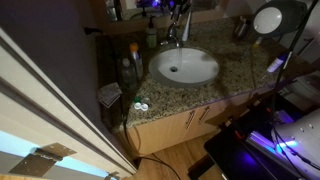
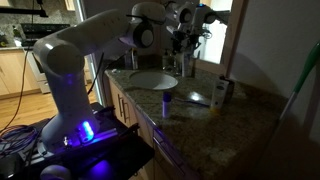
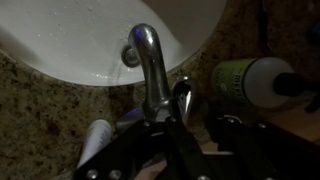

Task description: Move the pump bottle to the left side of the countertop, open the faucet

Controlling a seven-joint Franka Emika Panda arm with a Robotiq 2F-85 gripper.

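Speckled countertop [image 1: 238, 68] under me. My gripper [image 3: 175, 140] hangs right over the faucet [image 3: 148, 60], fingers [image 3: 232, 138] spread, holding nothing. Looks like the faucet-closing step: next I'd settle onto its handle [image 3: 183, 96] and push. The pump bottle [image 3: 245, 80] stands just beside the faucet and could get bumped. The orange-capped bottle [image 1: 132, 60] is well apart.
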